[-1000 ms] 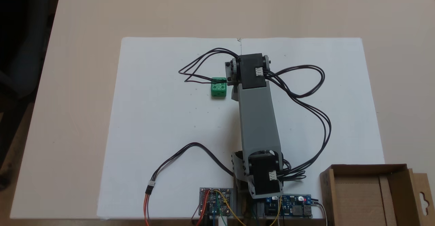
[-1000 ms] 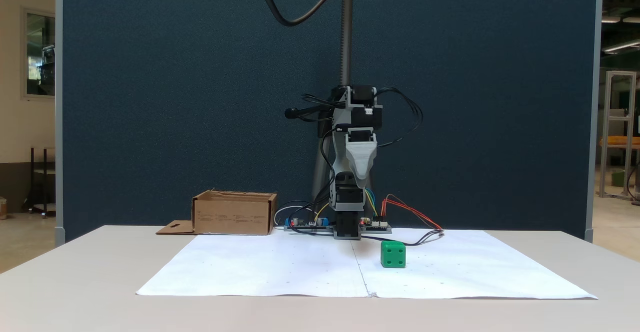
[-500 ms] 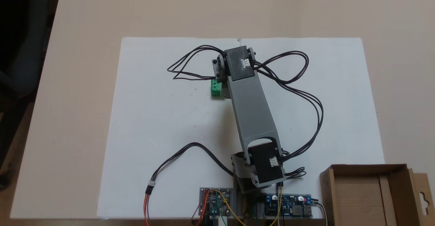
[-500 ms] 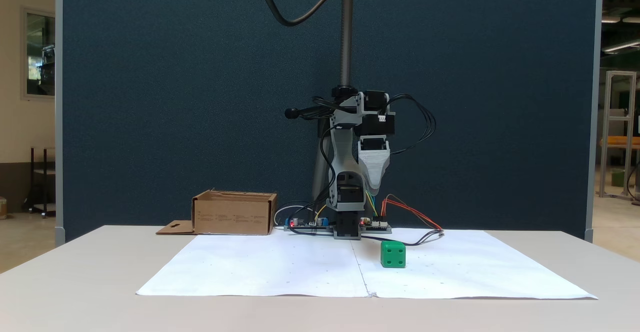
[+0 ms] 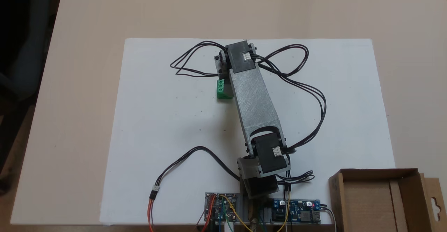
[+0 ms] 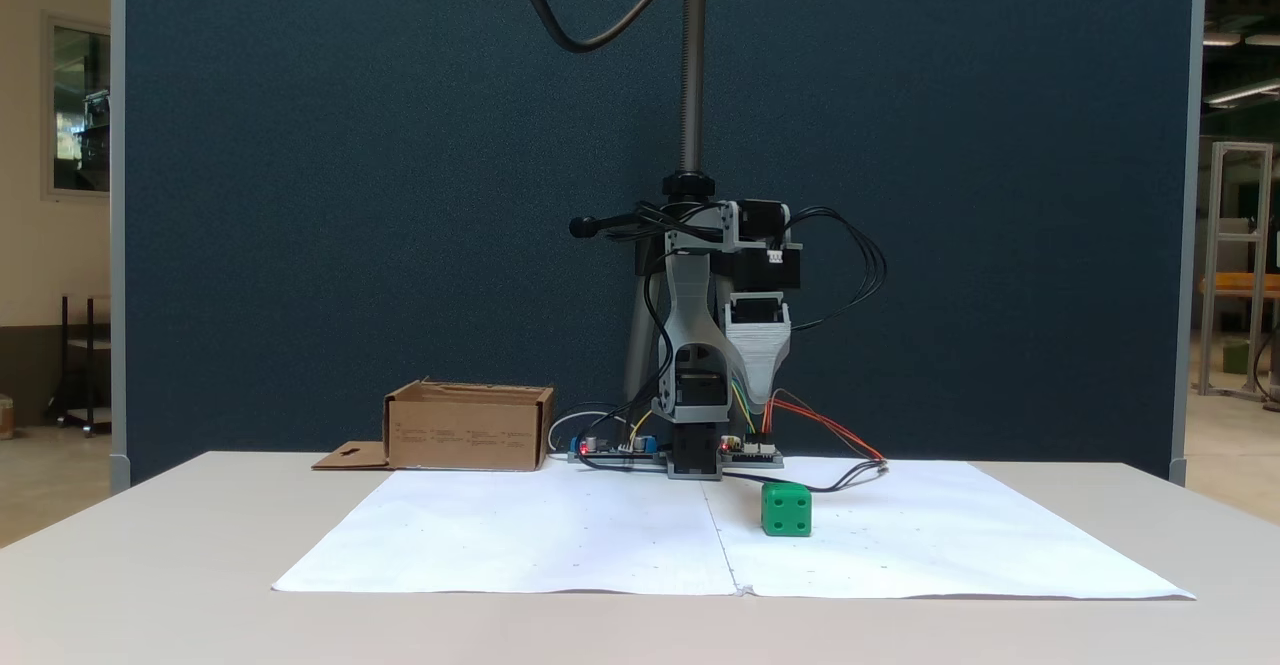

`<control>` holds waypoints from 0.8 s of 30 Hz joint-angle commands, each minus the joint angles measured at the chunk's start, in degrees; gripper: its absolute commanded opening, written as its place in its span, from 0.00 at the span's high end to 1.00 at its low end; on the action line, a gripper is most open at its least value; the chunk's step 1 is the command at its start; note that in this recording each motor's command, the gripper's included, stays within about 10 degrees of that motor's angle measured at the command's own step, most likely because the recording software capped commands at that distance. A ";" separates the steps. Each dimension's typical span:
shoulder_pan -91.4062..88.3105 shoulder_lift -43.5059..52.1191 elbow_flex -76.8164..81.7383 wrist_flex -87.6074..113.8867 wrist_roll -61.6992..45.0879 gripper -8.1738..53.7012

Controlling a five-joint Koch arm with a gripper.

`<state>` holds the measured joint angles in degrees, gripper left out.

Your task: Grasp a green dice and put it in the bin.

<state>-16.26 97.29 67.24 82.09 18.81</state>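
Note:
The green dice rests on the white paper, its right part covered from above by the grey forearm. From the front, the green dice stands free on the sheet. The gripper points straight down, well above the dice and slightly to its left and behind it. A single tapered grey jaw faces the camera, so open or shut is not clear. The bin, a brown cardboard box, sits at the lower right from above; from the front, the bin stands at the back left.
The white paper sheet covers the table's middle. Circuit boards and a blue board flank the arm's base. Black cable loops hang around the arm. A metal pole rises behind the base.
The arm has swung left in the top view, right in the front view, and stretched forward. The gripper has dropped lower, closer to the dice. The dice has not moved.

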 commanded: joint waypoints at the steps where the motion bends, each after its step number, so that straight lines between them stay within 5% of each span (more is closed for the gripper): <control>1: -1.14 -0.35 -4.04 -2.02 3.96 0.17; 24: -5.54 -8.35 1.49 -12.04 5.80 0.17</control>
<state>-20.65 87.71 69.08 71.54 21.01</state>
